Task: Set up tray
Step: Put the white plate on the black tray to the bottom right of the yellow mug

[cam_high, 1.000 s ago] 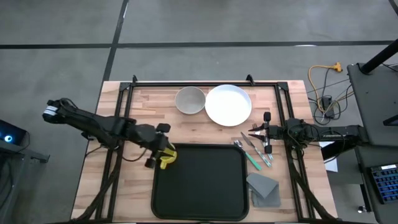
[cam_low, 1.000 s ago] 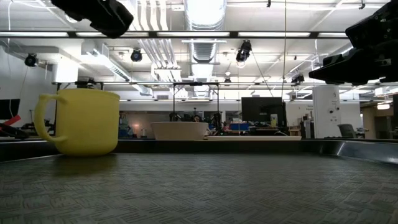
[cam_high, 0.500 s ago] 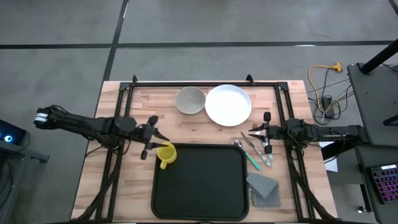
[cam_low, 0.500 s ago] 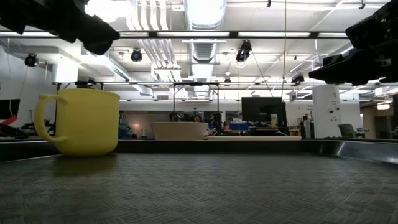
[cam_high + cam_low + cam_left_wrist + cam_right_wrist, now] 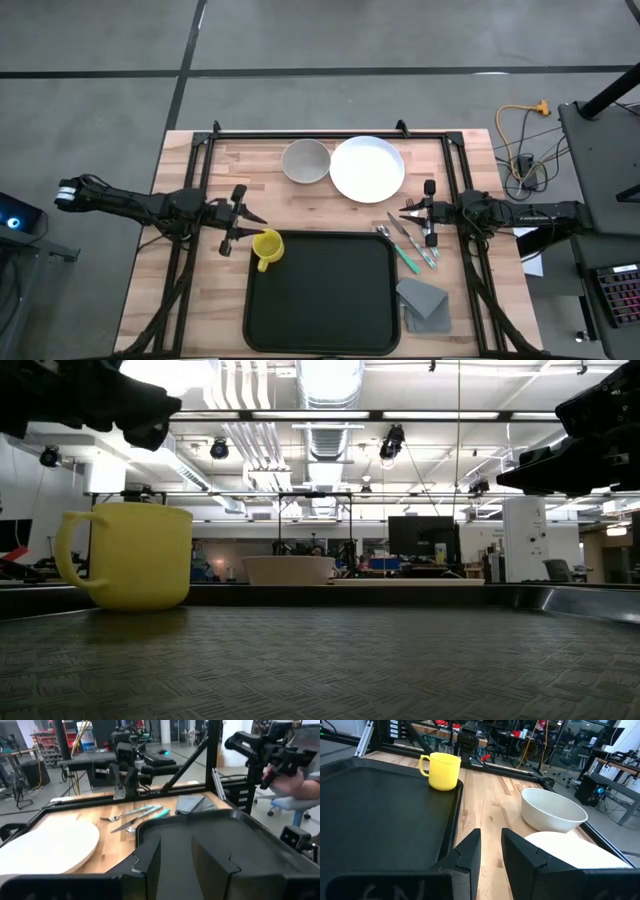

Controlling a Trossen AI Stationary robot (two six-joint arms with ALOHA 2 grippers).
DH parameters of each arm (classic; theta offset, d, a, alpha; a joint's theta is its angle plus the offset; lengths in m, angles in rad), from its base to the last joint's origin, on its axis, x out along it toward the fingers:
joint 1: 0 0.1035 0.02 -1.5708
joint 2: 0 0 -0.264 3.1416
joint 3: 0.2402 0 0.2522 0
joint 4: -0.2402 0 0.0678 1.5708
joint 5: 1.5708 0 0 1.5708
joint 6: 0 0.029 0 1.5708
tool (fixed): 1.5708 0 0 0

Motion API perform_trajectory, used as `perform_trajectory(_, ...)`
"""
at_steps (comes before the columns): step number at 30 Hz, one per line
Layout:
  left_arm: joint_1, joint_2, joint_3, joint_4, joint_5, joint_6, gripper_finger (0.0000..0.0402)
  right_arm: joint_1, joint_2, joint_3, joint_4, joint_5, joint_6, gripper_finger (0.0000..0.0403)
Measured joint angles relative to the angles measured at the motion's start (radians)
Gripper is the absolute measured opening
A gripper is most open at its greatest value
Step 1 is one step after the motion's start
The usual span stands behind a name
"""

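The black tray lies at the table's near middle, and its ribbed floor fills the low view. A yellow mug stands upright on the tray's far left corner, handle toward the near left, also seen as the mug and the mug. My left gripper hovers just left of the mug, open and touching nothing; in its wrist view the left gripper looks across the tray. My right gripper waits above the cutlery, fingers a little apart, seen as the right gripper.
A grey bowl and a white plate sit at the far edge. A fork, a knife and a green-handled piece lie right of the tray, with a folded grey napkin nearer. A person sits beyond the table's near side.
My left gripper has drawn back from over the mug toward the table's left edge and slightly toward the far edge. The mug has stayed upright on the tray's far left corner.
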Motion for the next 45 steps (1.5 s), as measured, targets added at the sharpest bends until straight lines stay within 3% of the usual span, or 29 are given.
perform_trajectory(10, 0.0, -0.077, -0.007, 0.019, 0.09, -0.012, 0.0094, 0.0, 0.0, 0.0, 0.0, 0.0, 0.002, 0.0068)
perform_trajectory(18, 0.0, -0.134, -0.043, 0.034, 0.093, -0.028, 0.0094, 0.0, 0.0, 0.0, 0.001, 0.0, 0.002, 0.0068)
perform_trajectory(36, 0.0, -0.523, -0.201, 0.042, 0.092, -0.016, 0.0094, 0.0, 0.0, 0.0, 0.002, 0.0, 0.002, 0.0068)
perform_trajectory(45, 0.0, -0.491, -0.238, 0.027, 0.042, 0.029, 0.0094, 0.0, 0.0, 0.0, 0.002, 0.001, 0.002, 0.0068)
